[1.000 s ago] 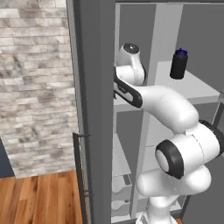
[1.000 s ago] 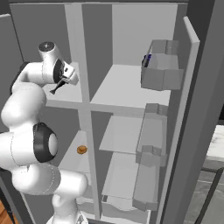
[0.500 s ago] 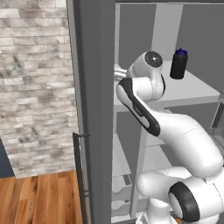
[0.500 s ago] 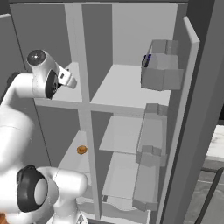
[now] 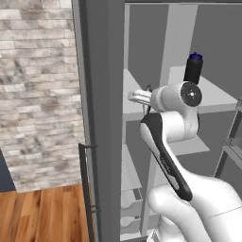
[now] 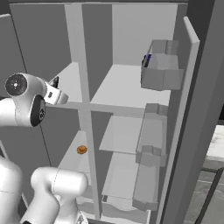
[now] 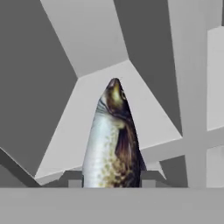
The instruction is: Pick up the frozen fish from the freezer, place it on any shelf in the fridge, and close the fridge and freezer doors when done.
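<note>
Frozen fish in pincer, dark bottle beyond divider.

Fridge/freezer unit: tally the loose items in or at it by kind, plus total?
Frozen fish: 1, in the gripper
Dark bottle with blue cap: 1
Small orange item on a freezer shelf: 1
Total: 3
</note>
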Motion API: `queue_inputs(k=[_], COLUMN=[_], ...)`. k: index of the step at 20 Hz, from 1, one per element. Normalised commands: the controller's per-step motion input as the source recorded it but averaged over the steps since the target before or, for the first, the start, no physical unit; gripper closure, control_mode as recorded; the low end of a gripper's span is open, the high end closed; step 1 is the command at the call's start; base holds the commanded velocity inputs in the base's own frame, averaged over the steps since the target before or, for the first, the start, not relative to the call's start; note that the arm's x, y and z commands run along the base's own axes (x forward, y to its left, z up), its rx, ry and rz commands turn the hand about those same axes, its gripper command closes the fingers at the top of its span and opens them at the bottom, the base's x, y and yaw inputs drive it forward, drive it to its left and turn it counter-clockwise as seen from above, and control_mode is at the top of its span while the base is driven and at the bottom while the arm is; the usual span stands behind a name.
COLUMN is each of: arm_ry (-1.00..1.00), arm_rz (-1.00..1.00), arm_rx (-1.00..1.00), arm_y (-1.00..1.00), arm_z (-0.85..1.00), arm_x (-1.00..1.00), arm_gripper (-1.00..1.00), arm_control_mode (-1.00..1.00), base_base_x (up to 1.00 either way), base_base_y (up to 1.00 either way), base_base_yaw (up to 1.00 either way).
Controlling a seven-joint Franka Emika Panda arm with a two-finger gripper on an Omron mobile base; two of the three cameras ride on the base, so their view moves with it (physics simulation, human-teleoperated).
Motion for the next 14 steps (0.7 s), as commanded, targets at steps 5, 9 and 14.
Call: queue_inputs(k=[5,9,14], arm_ry=[-0.13,-0.08,-0.01], arm_rz=[0.0,0.01,0.02], arm_rx=[-0.01,-0.02,-0.04], arm_y=[-0.22,-0.75,-1.0], arm_z=[0.0,0.06,0.23], arm_x=[-1.0,-1.0,-0.96], arm_gripper=[1.0,1.0,1.0], arm_control_mode=[-1.0,-1.0,-1.0], base_base_x=[0.0,0.0,0.0], base_base_y=[0.0,0.0,0.0], base_base_yaw=[0.0,0.0,0.0])
